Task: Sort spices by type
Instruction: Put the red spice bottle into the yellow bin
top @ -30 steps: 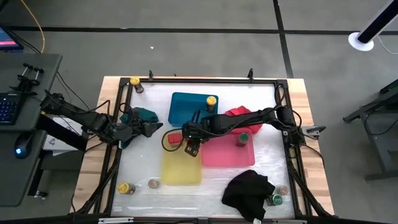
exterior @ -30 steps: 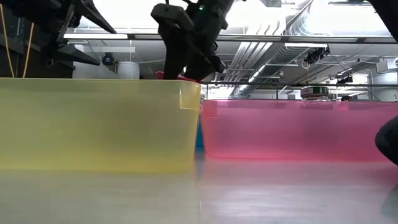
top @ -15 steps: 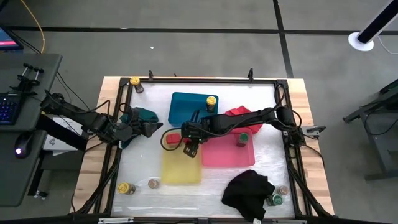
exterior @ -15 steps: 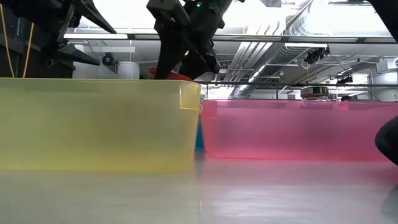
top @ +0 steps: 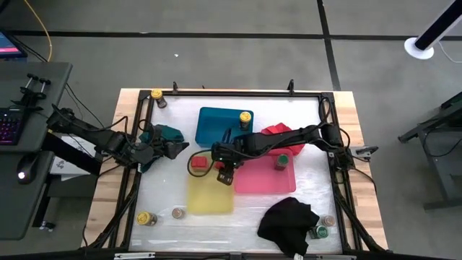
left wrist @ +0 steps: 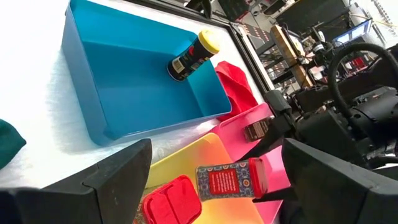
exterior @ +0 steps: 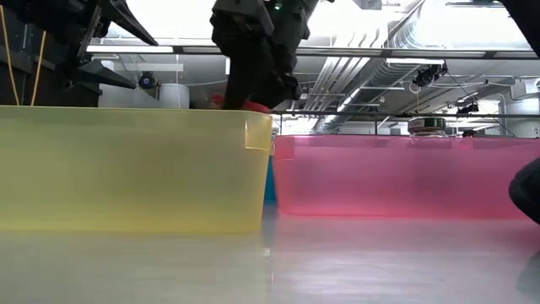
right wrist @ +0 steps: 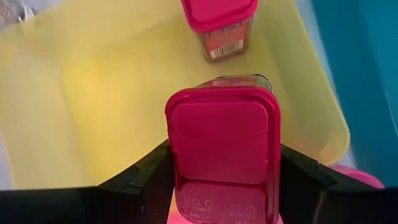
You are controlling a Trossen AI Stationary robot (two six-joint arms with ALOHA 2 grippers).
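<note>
My right gripper (top: 224, 171) hangs over the far end of the yellow tray (top: 211, 193), shut on a red square-lidded spice jar (left wrist: 229, 180). A second red-lidded jar (top: 198, 163) sits inside that tray beside it. A yellow-lidded jar (top: 245, 118) stands in the blue tray (top: 216, 124). A green-lidded jar (top: 282, 160) stands in the pink tray (top: 263, 180). My left gripper (top: 180, 149) waits open over the table's left part, near a teal cloth (top: 160, 135). My right gripper pinches the red-lidded jar between its two fingers (right wrist: 146, 180), one on each side of the lid end (right wrist: 222, 134), which faces the wrist. The jar hangs roughly upright, along the fingers, its glass body (left wrist: 221, 180) pointing away. It is lifted clear above the yellow tray's floor.
Loose jars stand at the table's corners: yellow lid (top: 156, 94) far left, yellow (top: 144, 217) and silvery (top: 177, 212) near left, green (top: 320, 232) and silvery (top: 328, 220) near right beside a black cloth (top: 289, 222). A red cloth (top: 278, 131) lies behind the pink tray.
My right gripper has stayed over the yellow tray's far end, still shut on the red-lidded jar. It swung a little toward the table's near side, and now hangs more upright.
</note>
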